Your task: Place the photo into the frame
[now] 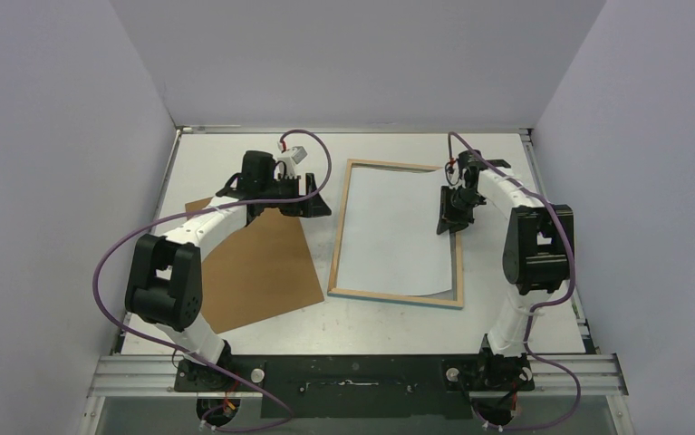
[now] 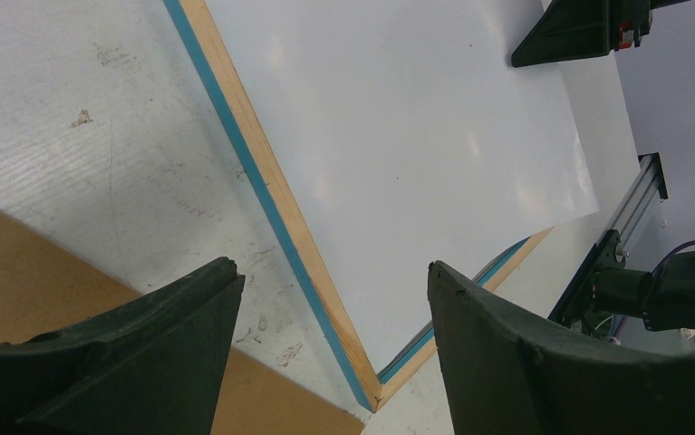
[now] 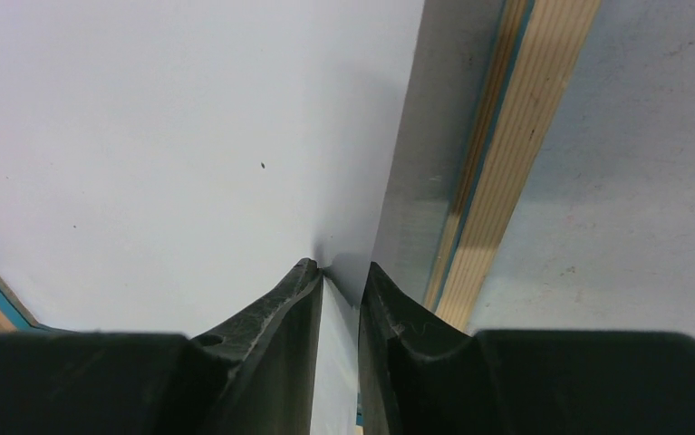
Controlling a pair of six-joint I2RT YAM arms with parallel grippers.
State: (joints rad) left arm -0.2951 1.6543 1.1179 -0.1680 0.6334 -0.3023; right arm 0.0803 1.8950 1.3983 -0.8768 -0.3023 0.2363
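The frame (image 1: 337,240) lies flat in the middle of the table, wood-coloured back up, with a turquoise strip along its edge (image 2: 271,195). The photo (image 1: 393,227) lies in it white side up, its print hidden. Its near right corner is raised a little inside the frame's near rail. My right gripper (image 1: 449,220) is at the photo's right edge, letting go of that edge (image 3: 342,270), which is raised a little next to the right rail (image 3: 516,154). My left gripper (image 1: 309,203) is open and empty (image 2: 334,272), hovering over the table just left of the frame's left rail.
The plain brown backing board (image 1: 253,263) lies flat left of the frame, partly under my left arm; it also shows in the left wrist view (image 2: 17,263). White walls close the table at the left, back and right. A metal rail (image 1: 352,372) runs along the near edge.
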